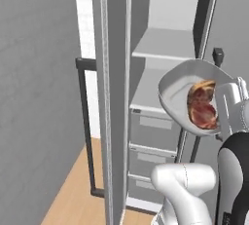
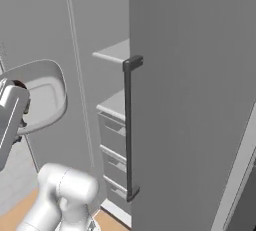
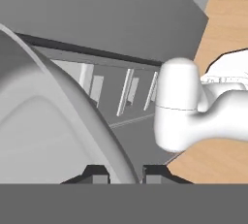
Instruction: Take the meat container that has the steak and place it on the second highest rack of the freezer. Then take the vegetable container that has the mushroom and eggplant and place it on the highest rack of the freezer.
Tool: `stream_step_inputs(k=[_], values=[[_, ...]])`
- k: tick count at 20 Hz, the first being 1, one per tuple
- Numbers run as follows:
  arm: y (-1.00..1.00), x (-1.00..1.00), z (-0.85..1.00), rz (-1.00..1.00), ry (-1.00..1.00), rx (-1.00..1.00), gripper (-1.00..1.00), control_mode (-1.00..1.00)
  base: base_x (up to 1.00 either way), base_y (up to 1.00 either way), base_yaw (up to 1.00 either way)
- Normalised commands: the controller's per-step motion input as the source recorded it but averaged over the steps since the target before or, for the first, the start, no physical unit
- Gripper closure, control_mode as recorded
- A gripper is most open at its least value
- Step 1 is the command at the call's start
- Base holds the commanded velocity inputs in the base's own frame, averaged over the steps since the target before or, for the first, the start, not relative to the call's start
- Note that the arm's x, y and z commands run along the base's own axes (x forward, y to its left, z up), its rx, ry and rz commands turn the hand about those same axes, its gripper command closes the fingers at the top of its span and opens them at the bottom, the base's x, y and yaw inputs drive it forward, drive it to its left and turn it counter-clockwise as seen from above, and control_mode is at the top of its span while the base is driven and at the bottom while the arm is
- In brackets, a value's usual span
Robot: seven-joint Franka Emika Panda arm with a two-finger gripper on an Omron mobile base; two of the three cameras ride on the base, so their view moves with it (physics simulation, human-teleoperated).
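My gripper (image 1: 221, 104) is shut on the rim of the meat container (image 1: 182, 92), a light grey rounded-square dish held up in the air roughly upright. The steak (image 1: 202, 106) lies in the dish. In the hand view the dish rim (image 3: 72, 106) runs down between my two fingertips (image 3: 97, 173). The dish hangs in front of the open freezer (image 1: 116, 73), level with the second highest rack (image 1: 148, 92) and below the highest rack (image 1: 165, 44). From the right, the dish (image 2: 45, 92) shows left of the shelves. The vegetable container, mushroom and eggplant are out of view.
The freezer door (image 1: 114, 121) stands open to the left with its dark bar handle (image 1: 85, 121). Grey drawers (image 1: 153, 131) sit under the shelves. A second tall cabinet front with a dark handle (image 2: 129, 125) stands close on the right. Wooden floor (image 1: 73, 195) lies below.
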Motion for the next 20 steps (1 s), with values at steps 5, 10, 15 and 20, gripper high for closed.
stream_step_inputs(k=[5,10,15,20], values=[[0.0,0.0,0.0,0.0,0.0,0.0,1.0,1.0,0.4,-0.04,-0.43],[0.0,0.0,0.0,0.0,0.0,0.0,1.0,1.0,0.7,0.08,-0.14],[0.0,0.0,0.0,0.0,0.0,0.0,1.0,1.0,0.34,0.06,0.04],[0.21,0.04,-0.01,0.07,0.0,0.0,1.0,-1.0,0.0,0.22,0.04]])
